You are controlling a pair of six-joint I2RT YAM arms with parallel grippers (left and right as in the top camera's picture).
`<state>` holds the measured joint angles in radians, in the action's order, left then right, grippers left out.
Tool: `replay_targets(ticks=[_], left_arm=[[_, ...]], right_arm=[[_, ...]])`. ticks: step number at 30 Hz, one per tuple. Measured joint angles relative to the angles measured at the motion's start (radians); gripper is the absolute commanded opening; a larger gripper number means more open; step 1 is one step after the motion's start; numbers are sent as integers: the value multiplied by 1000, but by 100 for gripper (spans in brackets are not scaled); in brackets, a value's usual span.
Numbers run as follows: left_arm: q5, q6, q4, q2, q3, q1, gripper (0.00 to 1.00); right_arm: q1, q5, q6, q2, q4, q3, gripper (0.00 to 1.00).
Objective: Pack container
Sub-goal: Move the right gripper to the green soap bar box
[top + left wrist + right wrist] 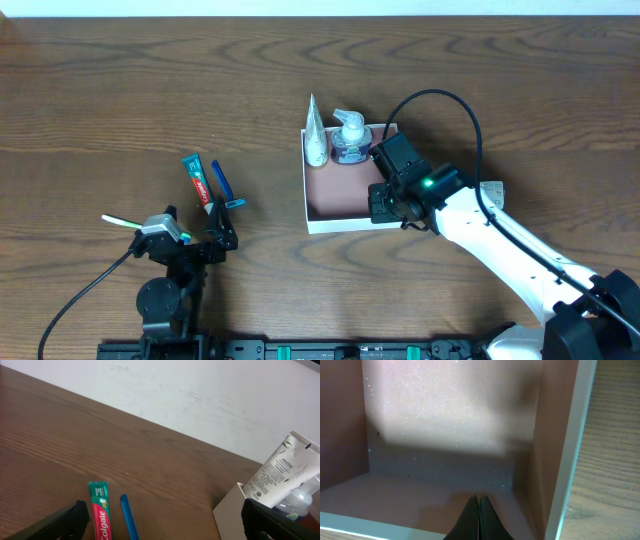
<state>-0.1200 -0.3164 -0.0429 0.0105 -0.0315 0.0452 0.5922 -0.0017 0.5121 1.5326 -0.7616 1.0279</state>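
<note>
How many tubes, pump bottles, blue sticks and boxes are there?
Tubes: 2, the white Pantene tube and the Colgate tube
Pump bottle: 1
Blue stick: 1
Box: 1
Total: 5

container far side holds tube and bottle, near floor bare, right hand over near-right corner

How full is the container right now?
Partly full: the container has a white tube and a pump bottle along its far wall; the remaining pink floor is bare.
</note>
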Motion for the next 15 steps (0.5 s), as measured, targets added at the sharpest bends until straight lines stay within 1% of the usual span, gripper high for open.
replay_targets(ticks=[3,6,8,10,12,15], left_arm=[[0,0,0,0,0,0,98],[0,0,0,0,0,0,98],[0,0,0,0,0,0,98],[0,0,0,0,0,0,98],[0,0,0,0,0,0,98],[0,0,0,0,0,0,98]], right_arm=[[0,-1,-8,-8,-5,19,15],[-3,2,-13,-42,-15,66,33],[-14,10,-29,-84,-31,104,50],[-39,24,-24,-127,-41,127,60],[-93,39,-30,-175,-69,143,69],[-177,56,-23,-200,-108,145,80]])
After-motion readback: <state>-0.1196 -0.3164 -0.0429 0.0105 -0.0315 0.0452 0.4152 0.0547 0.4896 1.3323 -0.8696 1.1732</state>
